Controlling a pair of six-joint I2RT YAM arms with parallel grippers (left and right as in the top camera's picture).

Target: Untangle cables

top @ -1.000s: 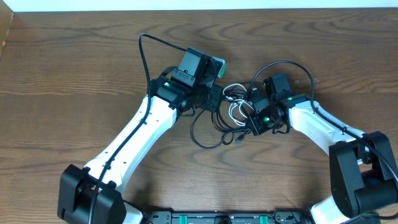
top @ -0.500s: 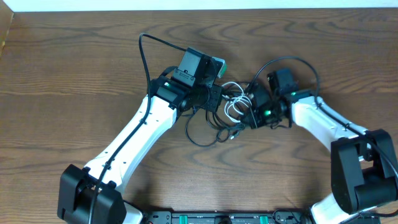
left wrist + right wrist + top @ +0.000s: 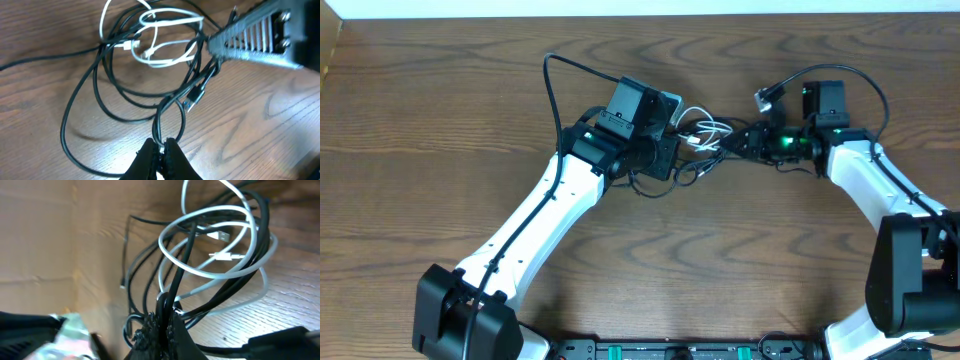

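Note:
A tangle of thin black cables (image 3: 672,178) and one white cable (image 3: 705,132) hangs above the wooden table between my two arms. My left gripper (image 3: 160,148) is shut on a loop of black cable (image 3: 170,107); the white cable (image 3: 165,42) coils beyond it. My right gripper (image 3: 162,322) is shut on a bundle of black cable strands (image 3: 182,260), with the white cable (image 3: 220,245) looped around them and lifted off the table. In the overhead view my left gripper (image 3: 675,160) and right gripper (image 3: 738,143) are close together, with the cables stretched between them.
The wooden table (image 3: 440,110) spreads all around. A white strip runs along the table's far edge (image 3: 620,8). Thick black robot wires (image 3: 865,85) arch over my left arm (image 3: 552,75) and my right arm.
My right gripper has moved up and toward the table's far edge, pulling the black and white cables with it. The tangle has stretched out and the loop below it has shrunk. My left arm has stayed put.

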